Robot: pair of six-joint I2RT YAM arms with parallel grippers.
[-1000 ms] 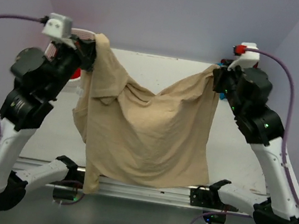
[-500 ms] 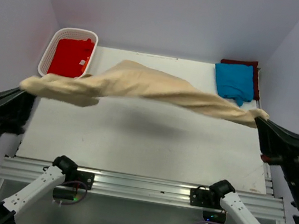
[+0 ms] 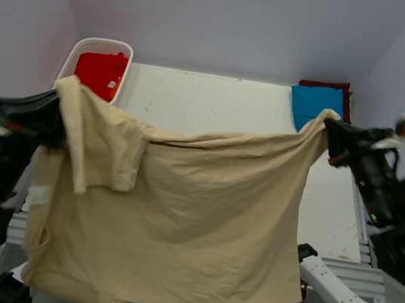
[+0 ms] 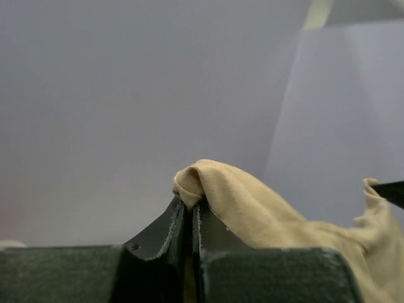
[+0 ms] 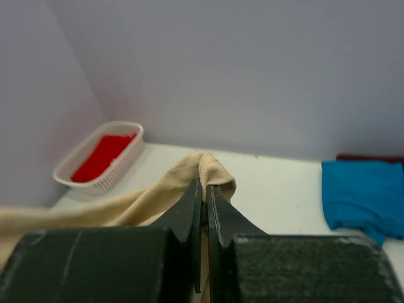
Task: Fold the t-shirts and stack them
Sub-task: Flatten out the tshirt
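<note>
Both the left gripper (image 4: 190,207) and right gripper (image 5: 204,188) clamp the soft tan cloth t-shirt (image 3: 192,219); lowering evenly, kept taut, should lay it flat.

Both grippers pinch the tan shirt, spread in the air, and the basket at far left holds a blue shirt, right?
No: the basket holds a red shirt, as the top view shows; the blue shirt lies at far right. Left gripper and right gripper do pinch the tan shirt, spread in the air.
</note>
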